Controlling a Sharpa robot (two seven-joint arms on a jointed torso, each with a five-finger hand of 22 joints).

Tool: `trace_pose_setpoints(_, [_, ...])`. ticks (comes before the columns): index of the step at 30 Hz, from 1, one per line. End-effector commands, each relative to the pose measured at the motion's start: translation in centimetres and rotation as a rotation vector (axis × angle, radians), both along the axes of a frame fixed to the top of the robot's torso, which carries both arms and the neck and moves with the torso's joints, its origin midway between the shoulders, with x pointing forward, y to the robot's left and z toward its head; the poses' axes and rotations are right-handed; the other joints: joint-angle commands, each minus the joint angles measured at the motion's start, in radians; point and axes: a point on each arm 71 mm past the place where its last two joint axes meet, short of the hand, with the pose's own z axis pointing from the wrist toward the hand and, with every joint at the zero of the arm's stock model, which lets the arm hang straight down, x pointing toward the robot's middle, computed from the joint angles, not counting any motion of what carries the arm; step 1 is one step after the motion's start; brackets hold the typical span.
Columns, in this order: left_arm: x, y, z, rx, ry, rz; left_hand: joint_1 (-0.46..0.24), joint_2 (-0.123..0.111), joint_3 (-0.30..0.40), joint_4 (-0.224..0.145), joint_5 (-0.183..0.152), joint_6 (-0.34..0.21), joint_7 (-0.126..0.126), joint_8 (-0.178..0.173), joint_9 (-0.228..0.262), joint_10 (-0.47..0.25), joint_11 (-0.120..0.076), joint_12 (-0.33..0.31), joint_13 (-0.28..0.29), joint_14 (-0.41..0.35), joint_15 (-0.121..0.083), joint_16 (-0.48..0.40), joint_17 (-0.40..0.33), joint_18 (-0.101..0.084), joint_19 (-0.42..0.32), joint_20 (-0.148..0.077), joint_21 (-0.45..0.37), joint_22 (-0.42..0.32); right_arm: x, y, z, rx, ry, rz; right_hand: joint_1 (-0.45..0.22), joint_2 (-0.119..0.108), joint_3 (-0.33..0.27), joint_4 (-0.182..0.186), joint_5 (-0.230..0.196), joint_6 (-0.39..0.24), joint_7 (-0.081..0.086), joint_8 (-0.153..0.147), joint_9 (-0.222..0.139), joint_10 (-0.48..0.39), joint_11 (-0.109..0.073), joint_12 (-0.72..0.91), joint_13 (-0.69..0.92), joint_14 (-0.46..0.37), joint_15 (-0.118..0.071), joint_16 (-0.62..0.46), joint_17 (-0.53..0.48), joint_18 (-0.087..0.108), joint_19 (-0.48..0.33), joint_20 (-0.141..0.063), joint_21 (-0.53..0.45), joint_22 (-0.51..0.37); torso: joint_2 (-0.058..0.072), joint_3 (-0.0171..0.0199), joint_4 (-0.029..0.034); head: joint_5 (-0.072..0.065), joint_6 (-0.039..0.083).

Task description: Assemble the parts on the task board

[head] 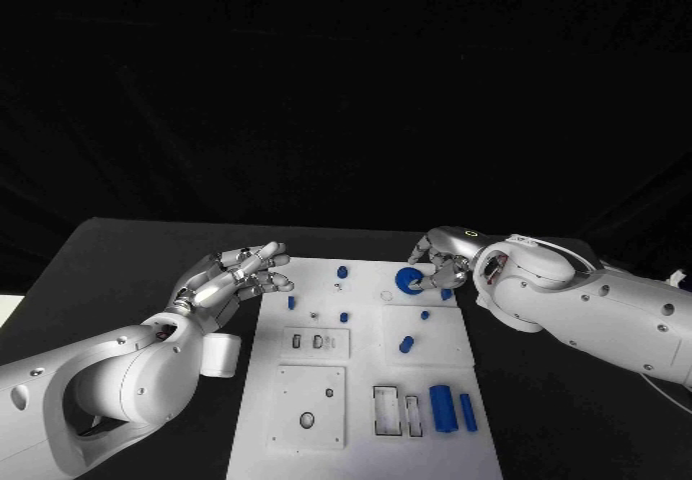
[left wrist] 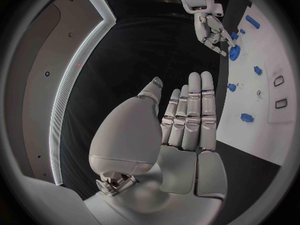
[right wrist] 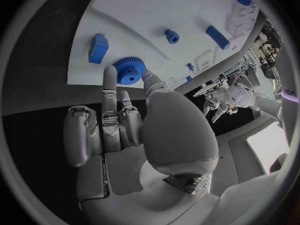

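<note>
A: Our right hand (head: pixel 437 268) pinches the blue gear (right wrist: pixel 129 71) at the far part of the white board (head: pixel 433 345), near its right edge.

B: Our left hand (head: pixel 231 280) hovers empty with its fingers straight, just off the board's left edge over bare black table (head: pixel 130 270).

The room is dark, and the back wall is black. Light falls from above on the white board (head: pixel 378 370), so it looks bright against the dark bench (head: pixel 130 260). The white arms shine a little. Small soft shadows lie beside the blue pieces. The two wrist pictures are round with a dark ring, and straight edges bend in them. A pale strip of light glows at one side. The far-off parts look a bit fuzzy.
</note>
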Motion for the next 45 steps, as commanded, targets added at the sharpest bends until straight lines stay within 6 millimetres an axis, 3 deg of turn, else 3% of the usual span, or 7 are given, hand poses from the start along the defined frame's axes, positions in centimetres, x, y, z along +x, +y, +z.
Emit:
trace_pose_setpoints(1, [0.0,-0.2,0.1,-0.014,-0.007,-0.020,0.004,0.007,0.000,-0.008,-0.004,-0.003,0.000,-0.004,-0.001,-0.007,0.001,-0.004,-0.001,-0.006,0.004,-0.004,0.001,0.001,-0.010,0.000,0.007,0.001,0.0,0.0,-0.4,-0.033,0.027,-0.001,0.010,0.003,-0.001,0.004,0.007,0.002,-0.004,0.007,0.001,0.019,-0.001,0.009,0.097,0.030,0.002,-0.007,0.002,-0.011,0.006,0.000,0.007,0.003,0.000,-0.0004,-0.0001,-0.001,-0.001])
trace_pose_setpoints(20, [0.1,-0.2,0.1,-0.014,-0.007,-0.018,0.004,0.008,0.001,-0.008,-0.003,-0.003,0.000,-0.004,-0.001,-0.007,0.001,-0.004,-0.001,-0.006,0.004,-0.004,0.001,0.001,-0.010,0.000,0.007,0.001,0.3,0.0,-1.1,-0.046,0.039,-0.005,0.034,0.040,0.025,-0.008,0.022,0.027,-0.009,0.031,0.006,0.035,-0.006,0.042,0.134,0.029,-0.001,-0.008,0.005,-0.014,0.012,-0.002,0.018,0.022,0.000,-0.0009,0.0021,-0.003,-0.007])
trace_pose_setpoints(26, [0.1,-0.2,0.1,-0.014,-0.007,-0.018,0.004,0.008,0.001,-0.008,-0.003,-0.003,0.000,-0.004,-0.001,-0.007,0.001,-0.004,-0.001,-0.006,0.004,-0.004,0.001,0.001,-0.010,0.000,0.007,0.001,0.4,0.1,-1.3,-0.059,0.033,-0.005,0.052,0.061,0.060,-0.023,-0.013,0.051,-0.014,0.035,0.007,0.042,-0.010,0.052,0.147,0.027,-0.005,-0.009,0.006,-0.016,0.015,-0.005,0.023,0.032,0.001,-0.0013,0.0025,-0.004,-0.010])
trace_pose_setpoints(32, [0.1,-0.2,0.1,-0.014,-0.007,-0.018,0.004,0.008,0.001,-0.008,-0.003,-0.003,0.000,-0.004,-0.001,-0.007,0.001,-0.004,-0.001,-0.006,0.004,-0.004,0.001,0.001,-0.010,0.000,0.007,0.001,0.5,0.3,-1.6,-0.088,0.027,-0.003,0.060,0.062,0.082,-0.035,-0.023,0.069,-0.018,0.036,0.008,0.047,-0.014,0.060,0.156,0.026,-0.007,-0.009,0.007,-0.018,0.019,-0.007,0.027,0.041,0.001,-0.0012,0.0026,-0.003,-0.012])
trace_pose_setpoints(45, [0.1,-0.2,0.1,-0.014,-0.007,-0.019,0.005,0.009,0.001,-0.009,-0.003,-0.004,-0.001,-0.004,-0.001,-0.008,0.001,-0.003,-0.001,-0.005,0.004,-0.005,0.002,0.001,-0.010,0.000,0.008,0.002,-0.4,1.8,-1.1,-0.086,-0.112,0.063,0.074,0.069,0.155,-0.068,-0.011,0.151,-0.046,0.058,0.025,0.068,-0.036,0.095,0.188,0.022,-0.019,-0.010,0.008,-0.028,0.040,-0.018,0.050,0.092,0.000,-0.0017,0.0030,0.000,-0.010])
